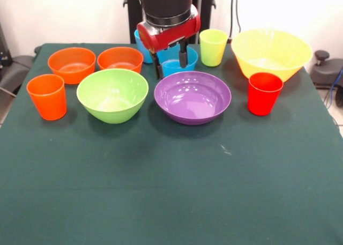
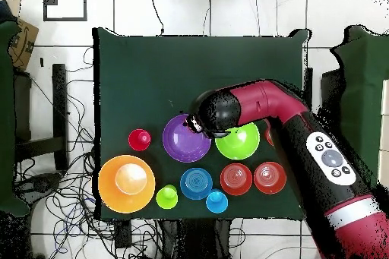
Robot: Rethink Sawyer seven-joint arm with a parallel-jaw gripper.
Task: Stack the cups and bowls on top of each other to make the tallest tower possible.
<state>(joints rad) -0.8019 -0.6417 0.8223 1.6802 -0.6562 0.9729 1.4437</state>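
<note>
My gripper point(image 1: 171, 68) hangs high in front of the small blue bowl point(image 1: 182, 64), at the table's far middle. It is open, with its fingers high above the purple bowl's edge. The light blue cup point(image 1: 141, 47) stands just behind. The yellow-green cup point(image 1: 213, 46), the red cup point(image 1: 264, 93) and the orange cup point(image 1: 47, 96) stand apart. Two small orange bowls point(image 1: 72, 64) point(image 1: 120, 58), the lime green bowl point(image 1: 112, 94), the purple bowl point(image 1: 193, 96) and the large yellow bowl point(image 1: 270, 52) each stand alone. No tower shows.
The dark green cloth point(image 1: 171, 191) covers the table. In the overhead view my arm point(image 2: 304, 142) crosses above the lime green bowl point(image 2: 237, 142) and hides most of the orange cup. Cables lie on the floor point(image 2: 68, 203) around the table.
</note>
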